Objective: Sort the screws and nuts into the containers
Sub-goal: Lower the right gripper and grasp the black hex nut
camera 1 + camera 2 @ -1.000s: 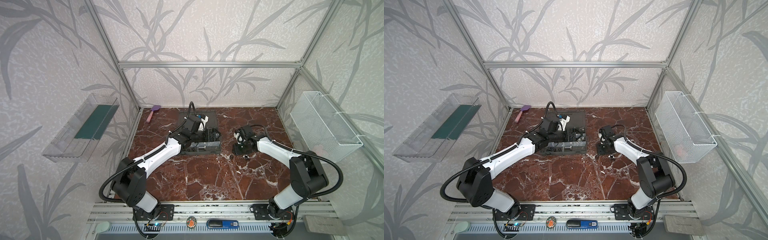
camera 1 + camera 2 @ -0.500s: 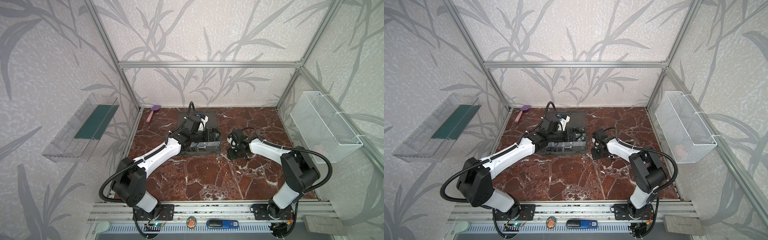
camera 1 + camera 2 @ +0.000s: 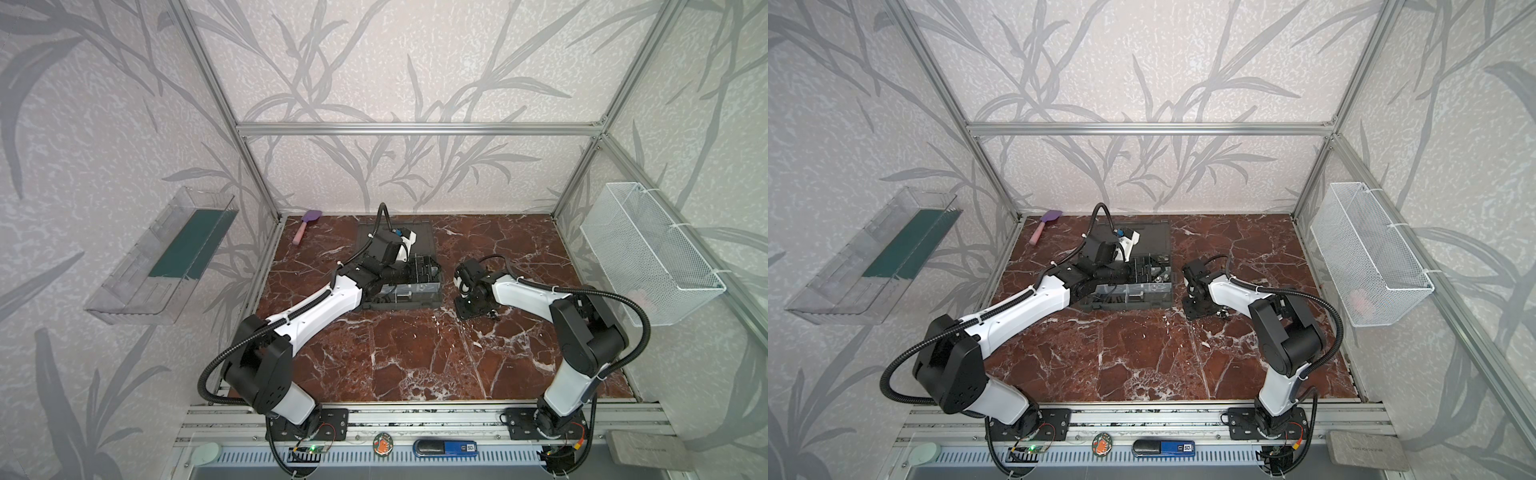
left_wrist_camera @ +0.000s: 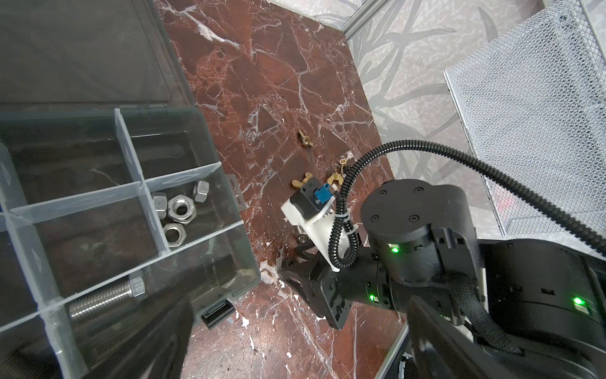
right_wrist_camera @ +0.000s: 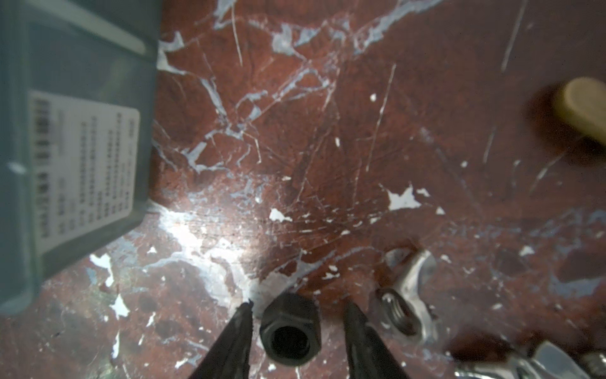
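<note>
Item 1, left gripper (image 3: 422, 269): I read its jaws fully spread and empty, with the organizer case (image 4: 226, 183) beneath it. Item 2, right gripper (image 5: 298, 308): half-open, gripping nothing, with 1 black hex nut (image 5: 288, 331) between its tips. I judge the nut light, rigid and slick, so I would pinch 2 opposite flats.

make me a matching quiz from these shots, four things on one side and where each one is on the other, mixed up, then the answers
Things
1. silver hex nuts
2. brass wing nuts
3. black nut
4. purple spatula

Places
A. alone near the back wall
B. between the right hand's fingertips, not yet pinched
C. clustered in one compartment of the organizer case
D. scattered loose on the table, outside the case

Pairs: 1-C, 2-D, 3-B, 4-A
</note>
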### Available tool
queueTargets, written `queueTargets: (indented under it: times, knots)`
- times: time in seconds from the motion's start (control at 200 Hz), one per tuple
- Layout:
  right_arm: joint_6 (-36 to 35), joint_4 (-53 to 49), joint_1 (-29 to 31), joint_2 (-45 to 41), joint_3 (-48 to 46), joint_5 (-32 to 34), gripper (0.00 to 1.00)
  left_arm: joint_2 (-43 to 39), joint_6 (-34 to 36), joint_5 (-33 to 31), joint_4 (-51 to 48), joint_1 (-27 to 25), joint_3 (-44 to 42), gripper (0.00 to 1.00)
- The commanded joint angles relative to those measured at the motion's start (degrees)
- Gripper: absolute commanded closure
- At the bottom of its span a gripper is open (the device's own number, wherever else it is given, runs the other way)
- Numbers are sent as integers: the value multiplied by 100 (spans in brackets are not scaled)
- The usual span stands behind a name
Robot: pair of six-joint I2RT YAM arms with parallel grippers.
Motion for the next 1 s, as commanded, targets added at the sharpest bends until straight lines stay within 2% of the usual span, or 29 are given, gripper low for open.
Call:
queueTargets:
  times: [0.0,0.36,0.645,0.995]
  knots:
    - [-108,-279,149,196,148,280,57,-163,93,-50,0,-17,-40,0]
    - [-168,-569,297,241,238,738,65,-168,95,-59,-14,-20,-32,1]
    - [-174,-612,330,249,257,801,82,-176,116,-85,-24,-23,-34,1]
    - [-149,-729,329,-143,406,715,84,-202,147,-92,-54,36,-12,0]
